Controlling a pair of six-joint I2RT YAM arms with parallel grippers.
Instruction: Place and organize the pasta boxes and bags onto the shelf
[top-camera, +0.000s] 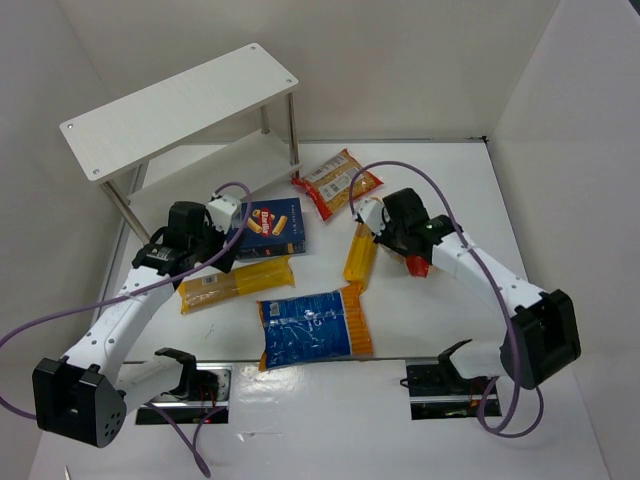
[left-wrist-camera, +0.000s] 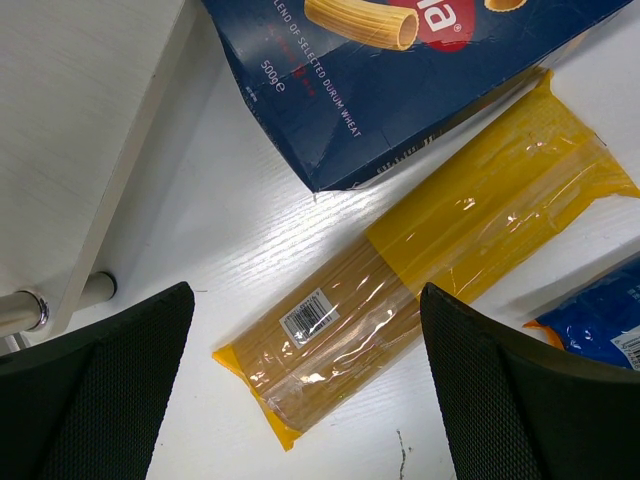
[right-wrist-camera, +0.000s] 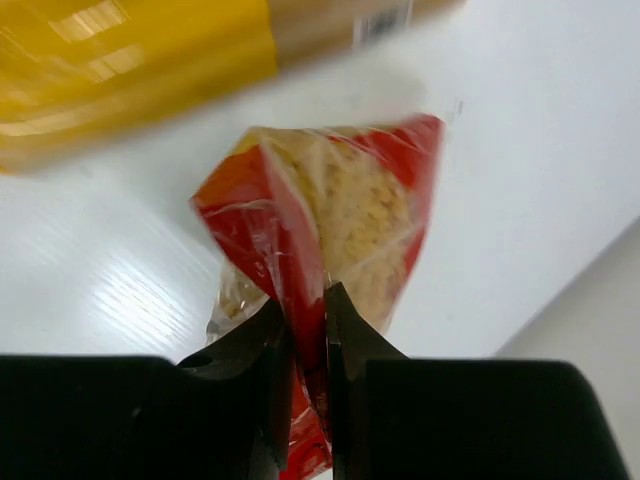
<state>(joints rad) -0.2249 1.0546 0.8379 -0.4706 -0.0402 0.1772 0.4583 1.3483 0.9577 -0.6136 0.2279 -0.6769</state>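
Only my right wrist camera shows what my right gripper (right-wrist-camera: 303, 318) has: its fingers are pinched tight on the edge of a red-edged clear bag of small yellow pasta (right-wrist-camera: 350, 210), with the white table (right-wrist-camera: 520, 150) behind it. From overhead that bag is little more than a red scrap under my right arm. My left wrist camera shows my left gripper (left-wrist-camera: 305, 320) spread wide and holding nothing, above a long yellow pack of thin straight pasta (left-wrist-camera: 420, 270) with a barcode label. A dark blue cardboard box with a red logo (left-wrist-camera: 400, 80) lies just beside the pack. The overhead view gives the count: one blue box, two long packs, the second long yellow pack (top-camera: 360, 252) lying close by my right wrist, and one blue plastic bag with orange ends (top-camera: 312, 325) nearest my bases. One more red-edged clear bag lies near the front post of the white two-tier shelf on silver posts (top-camera: 180, 110). Apart from the pinched bag, every package I can see rests on the table, not on the shelf's boards.
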